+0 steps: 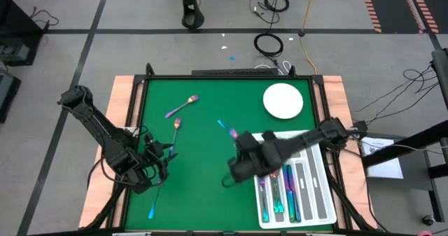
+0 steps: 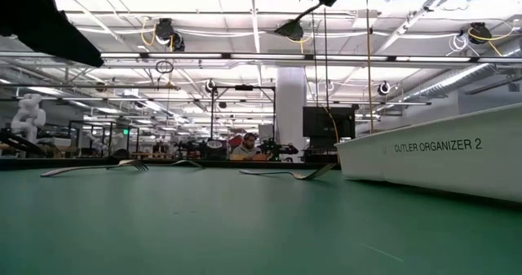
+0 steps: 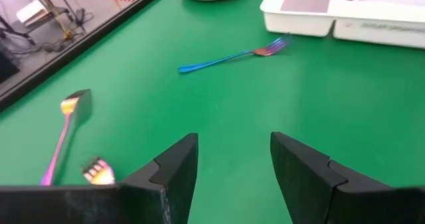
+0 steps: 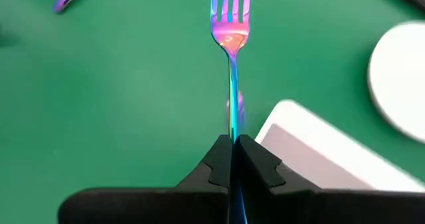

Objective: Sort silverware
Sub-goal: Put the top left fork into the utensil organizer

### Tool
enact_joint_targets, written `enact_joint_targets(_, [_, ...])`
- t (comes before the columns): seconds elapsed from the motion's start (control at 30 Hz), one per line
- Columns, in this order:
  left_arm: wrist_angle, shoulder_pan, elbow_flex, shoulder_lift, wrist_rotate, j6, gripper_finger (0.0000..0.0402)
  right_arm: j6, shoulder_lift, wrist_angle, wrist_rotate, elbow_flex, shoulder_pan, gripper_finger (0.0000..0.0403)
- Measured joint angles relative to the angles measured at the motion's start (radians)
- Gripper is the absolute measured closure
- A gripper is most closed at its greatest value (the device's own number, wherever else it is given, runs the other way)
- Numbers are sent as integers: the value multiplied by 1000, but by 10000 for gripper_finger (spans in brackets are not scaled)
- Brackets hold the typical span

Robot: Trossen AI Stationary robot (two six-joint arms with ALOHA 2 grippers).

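My right gripper (image 4: 232,144), at mid-table in the high view (image 1: 239,152), is shut on an iridescent fork (image 4: 230,24). It hangs over the green mat beside the white tray's corner (image 4: 292,134). Another fork (image 3: 232,54) lies flat on the mat next to the tray and also shows in the low view (image 2: 285,174). My left gripper (image 3: 232,164) stands open over the mat's near left part (image 1: 159,160), nothing between its fingers. Beside it lie a gold-ended piece (image 3: 66,127) and fork tines (image 3: 97,171). My right gripper pinches the fork's handle (image 4: 232,127) between its two fingers, the fork running along them. The tines (image 4: 230,1) point away ahead of the fingertips, and the handle's rear end is hidden between the fingers. The fork is lifted clear of the mat.
The white tray (image 1: 318,194) at the near right holds several pieces in its slots. A round white plate (image 1: 283,100) sits at the far right. One blue-handled piece (image 1: 153,202) lies near the front left edge. The green mat (image 1: 203,187) is bare in the middle front.
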Motion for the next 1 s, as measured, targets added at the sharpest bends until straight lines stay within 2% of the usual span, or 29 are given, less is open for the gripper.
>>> enact_joint_targets(0.27, [149, 0, 0, 0, 42, 128, 210, 337, 2, 2, 7, -94, 157, 403])
enact_joint_targets(0.6, [226, 0, -9, 3, 110, 152, 210, 753, 2, 65, -20, -273, 311, 403])
enact_joint_targets(0.8, [237, -2, -19, 25, 131, 152, 210, 879, 2, 163, -22, -374, 350, 403])
enact_joint_targets(1.0, [241, -9, -19, 53, 160, 152, 210, 919, 17, 252, -60, -423, 358, 403])
